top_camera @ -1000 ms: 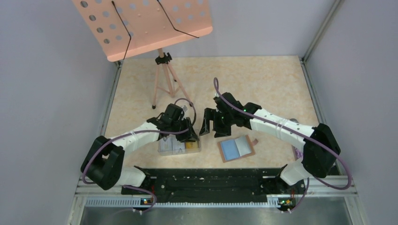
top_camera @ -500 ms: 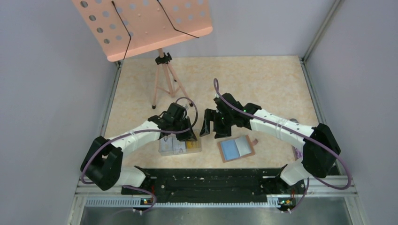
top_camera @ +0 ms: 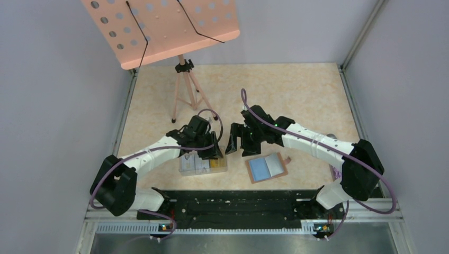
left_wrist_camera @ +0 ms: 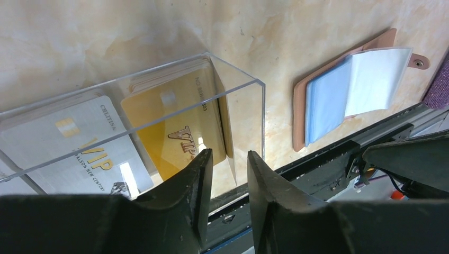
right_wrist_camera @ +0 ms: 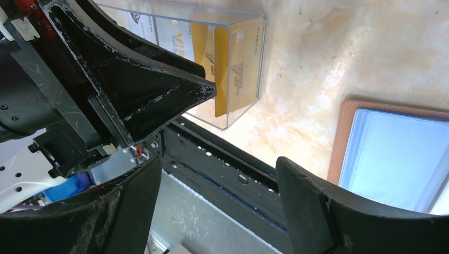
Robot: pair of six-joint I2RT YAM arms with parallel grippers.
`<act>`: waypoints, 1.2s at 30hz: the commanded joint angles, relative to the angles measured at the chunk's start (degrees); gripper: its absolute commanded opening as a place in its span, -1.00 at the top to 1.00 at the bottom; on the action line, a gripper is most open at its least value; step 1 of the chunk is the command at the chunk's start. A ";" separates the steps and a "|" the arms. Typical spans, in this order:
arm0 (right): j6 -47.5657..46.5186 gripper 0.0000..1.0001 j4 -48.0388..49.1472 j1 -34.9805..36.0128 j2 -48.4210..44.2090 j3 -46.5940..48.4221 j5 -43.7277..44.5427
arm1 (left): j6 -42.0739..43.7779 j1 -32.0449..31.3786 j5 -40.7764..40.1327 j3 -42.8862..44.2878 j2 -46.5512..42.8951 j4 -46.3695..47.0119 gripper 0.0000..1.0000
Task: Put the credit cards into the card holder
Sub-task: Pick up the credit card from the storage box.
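**A:** Where do the credit cards lie for us?

**B:** In the clear plastic box by the tabletop's near edge, left of the middle. A white VIP card lies toward its left. A gold VIP card leans at its right end, and another gold card seems to stand on edge beside the end wall.

**A:** And our left gripper?

**B:** It is straight above that right end, pointing down. Its fingers stand a narrow gap apart and clamp nothing. The on-edge card's long axis seems to run from the box's far wall to its near wall, toward that gap. So we judge the jaws would close across the card's thickness.

**A:** Which way is the card holder?

**B:** To the right of the box, apart from it and also near the near edge. It lies open with its pale blue sleeves up and its tab toward the right edge.

**A:** Which of our arms is nearer to it?

**B:** The right one. Our right gripper hangs over the tabletop just beyond the gap between box and holder, jaws spread wide and empty. For the cards, though, the left is nearer.
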 commanded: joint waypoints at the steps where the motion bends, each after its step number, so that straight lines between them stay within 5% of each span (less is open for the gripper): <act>1: 0.22 -0.57 1.55 -0.32 -0.79 -0.42 -0.69 | 0.77 -0.67 -0.33 2.05 -1.54 0.94 0.29; 9: 0.19 -0.57 1.47 -0.30 -0.81 -0.30 -0.72 | 0.30 -1.75 -0.08 0.67 2.08 2.40 0.48; 14: 0.28 -0.57 1.42 -0.32 -1.17 -0.25 -0.32 | 0.13 -2.76 -0.51 1.65 2.42 2.03 0.98; 30: -0.92 -0.58 0.75 -1.43 -6.08 1.01 -1.69 | -3.53 -2.79 -4.18 4.88 -17.37 -5.33 1.00; 36: 0.05 -0.60 7.07 -6.77 -18.43 -7.55 -11.06 | -9.51 -2.43 2.60 -4.45 -28.13 6.19 1.00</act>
